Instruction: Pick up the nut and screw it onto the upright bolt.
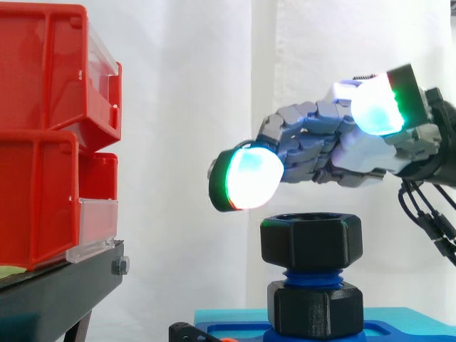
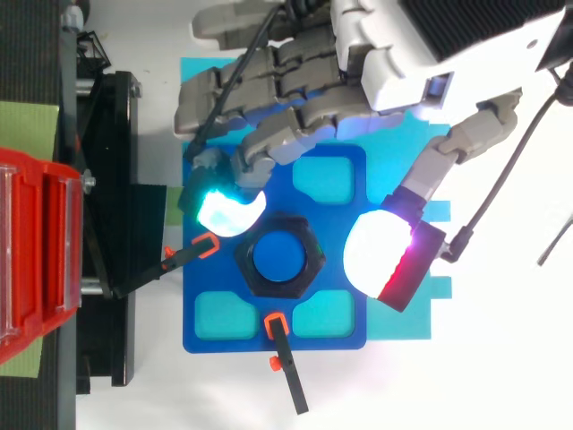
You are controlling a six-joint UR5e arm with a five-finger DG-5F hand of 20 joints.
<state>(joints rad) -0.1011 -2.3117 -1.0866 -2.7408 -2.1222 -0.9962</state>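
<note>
fingers (image 1: 246, 178) spread wide, holding nothing; the hand (image 2: 394, 54) hovers just above the nut (image 1: 311, 241). the nut sits on top of the upright bolt (image 1: 311, 274), above a second black hex piece (image 1: 315, 308). risk: if the nut sits crooked on the thread, turning it could jam it or knock it off. the side view shows the gap between fingers and nut. the top view shows them flanking the nut, with the bolt end inside it.

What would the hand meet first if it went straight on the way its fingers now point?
Probably the red bins on the black stand. The hand points over the nut toward them; the gap between looks free.
</note>
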